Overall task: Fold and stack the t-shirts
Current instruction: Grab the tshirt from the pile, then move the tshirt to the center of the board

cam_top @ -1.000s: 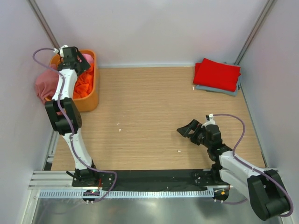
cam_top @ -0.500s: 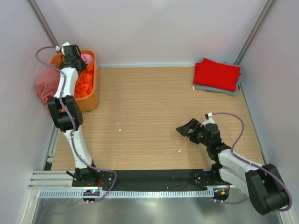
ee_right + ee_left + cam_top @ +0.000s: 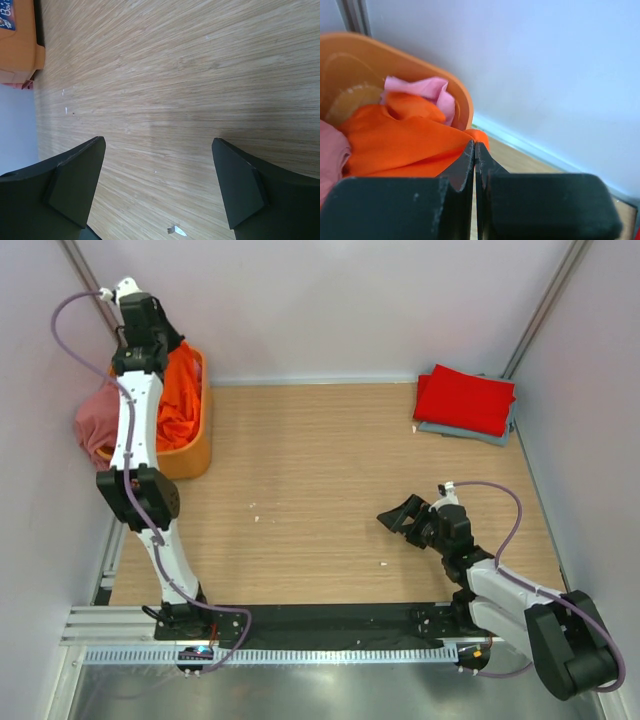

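My left gripper [image 3: 163, 343] is raised over the back-left corner, shut on a fold of the bright orange t-shirt [image 3: 178, 390]. The shirt hangs from it down into the orange tub [image 3: 190, 455]. In the left wrist view the jaws [image 3: 475, 146] meet with orange cloth [image 3: 405, 142] pinched at their tips. A light pink t-shirt [image 3: 427, 90] lies behind the orange one. A dusty rose t-shirt [image 3: 95, 420] drapes over the tub's left side. At the back right, a folded red t-shirt [image 3: 465, 398] lies on a folded grey-blue one [image 3: 470, 433]. My right gripper [image 3: 400, 515] hovers open and empty over the wood.
The tub stands against the back wall at the table's left edge; its rim [image 3: 420, 62] shows in the left wrist view and its end [image 3: 17, 50] in the right wrist view. Walls close in three sides. A small white scrap [image 3: 176, 230] lies under my right gripper [image 3: 157, 150].
My left gripper closed on the orange t-shirt inside the tub and rose, drawing the cloth up out of it. The right arm has barely moved.
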